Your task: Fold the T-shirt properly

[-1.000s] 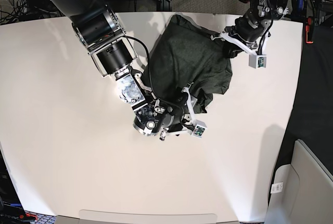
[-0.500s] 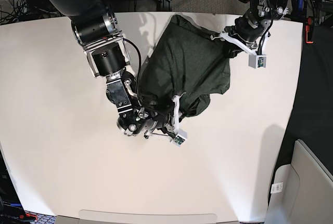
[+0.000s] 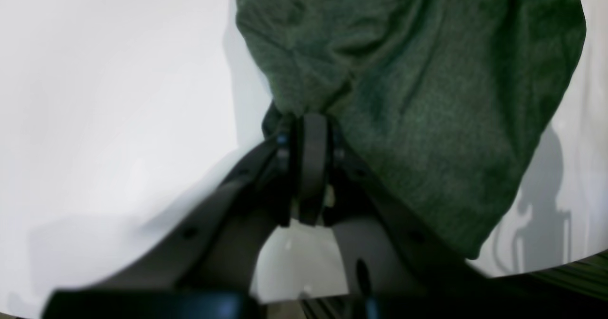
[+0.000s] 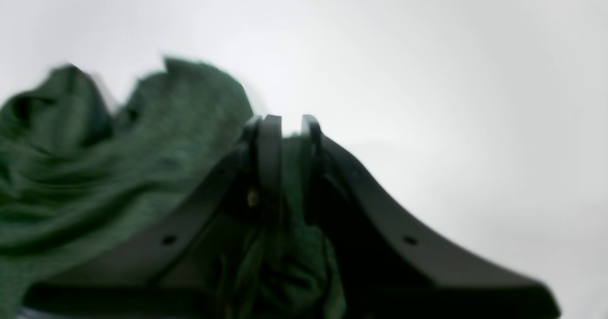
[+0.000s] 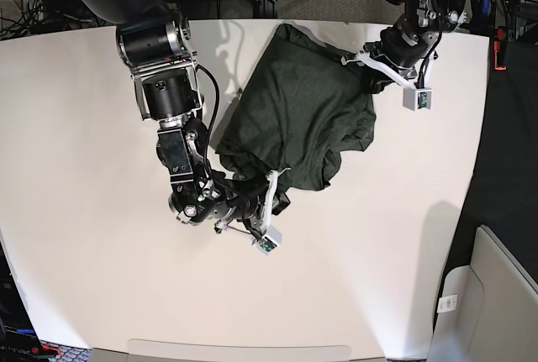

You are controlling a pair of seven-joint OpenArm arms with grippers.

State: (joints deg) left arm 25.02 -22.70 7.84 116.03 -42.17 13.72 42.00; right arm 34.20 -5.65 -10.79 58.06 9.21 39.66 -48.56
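The dark olive-green T-shirt (image 5: 294, 110) lies bunched on the white table (image 5: 101, 278), stretched between my two grippers. At its far right corner, my left gripper (image 5: 360, 66) is shut on the fabric. In the left wrist view the left gripper (image 3: 308, 122) pinches a gathered fold of the T-shirt (image 3: 427, 96). My right gripper (image 5: 276, 184) is slightly open and opening at the shirt's near edge. In the right wrist view the right gripper (image 4: 289, 129) has green cloth between its narrow-set fingers (image 4: 269, 143), and the rest of the T-shirt (image 4: 109, 167) is heaped to the left.
The table's right edge (image 5: 483, 169) drops to dark floor, with a grey bin (image 5: 496, 295) at the lower right. Cables and equipment crowd the back edge. My right arm's bulky links (image 5: 160, 68) stand over the table's left half.
My right gripper has shut on the shirt's near edge and dragged it left and toward the front, spreading the cloth, and is now opening again. The left gripper has held still.
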